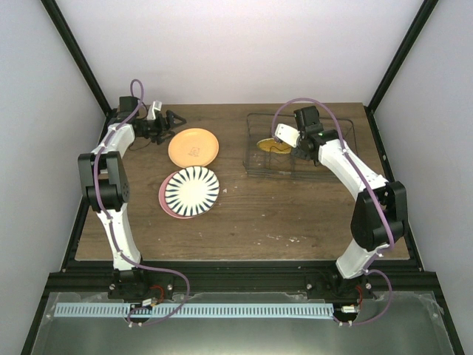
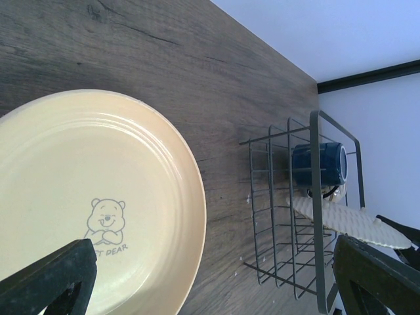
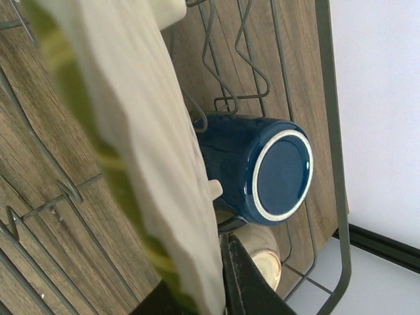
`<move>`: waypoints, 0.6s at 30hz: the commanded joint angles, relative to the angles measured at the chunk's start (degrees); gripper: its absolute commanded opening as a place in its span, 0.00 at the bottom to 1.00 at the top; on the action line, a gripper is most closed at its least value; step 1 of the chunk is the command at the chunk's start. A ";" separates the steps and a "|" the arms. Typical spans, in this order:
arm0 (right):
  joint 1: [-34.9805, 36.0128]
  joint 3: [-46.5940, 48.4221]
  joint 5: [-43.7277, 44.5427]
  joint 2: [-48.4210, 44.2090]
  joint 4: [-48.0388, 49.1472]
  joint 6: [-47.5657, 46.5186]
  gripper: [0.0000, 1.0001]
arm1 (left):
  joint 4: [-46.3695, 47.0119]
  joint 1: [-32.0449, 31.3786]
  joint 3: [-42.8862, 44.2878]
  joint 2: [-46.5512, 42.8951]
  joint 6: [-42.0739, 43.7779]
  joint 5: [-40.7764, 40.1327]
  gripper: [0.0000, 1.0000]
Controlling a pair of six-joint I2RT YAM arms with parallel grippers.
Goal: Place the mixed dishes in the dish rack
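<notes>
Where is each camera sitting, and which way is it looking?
Top external: high behind the arms, looking down at the table; both whole arms show.
Left wrist: on the left arm, low over the orange bear plate, facing the dish rack; the open left tool shows both fingers.
Right wrist: on the right arm, above the rack, close against the yellow grid plate that the right tool grips; both fingers show.
Shared: both wrist views show the blue mug in the rack.
</notes>
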 commanded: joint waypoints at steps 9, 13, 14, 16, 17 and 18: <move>-0.11 0.26 -2.08 2.47 1.81 1.18 0.11 | 0.24 0.22 -0.17 -0.72 0.14 0.71 1.00; -0.12 0.94 -1.47 2.52 1.16 1.07 0.16 | 0.24 0.22 -0.01 -0.72 -0.01 0.58 1.00; -0.14 1.24 -1.42 2.43 0.73 1.03 0.19 | 0.24 0.22 0.06 -0.63 -0.03 0.57 1.00; -0.12 2.15 -1.59 2.22 -0.53 1.09 0.22 | 0.26 0.22 0.36 -0.59 -0.12 0.60 1.00; -0.13 2.58 -1.73 2.02 -1.16 1.24 0.23 | 0.25 0.17 0.49 -0.48 -0.12 0.57 1.00; -0.08 3.14 -1.84 1.78 -1.91 1.38 0.24 | 0.24 0.23 0.75 -0.45 -0.20 0.59 1.00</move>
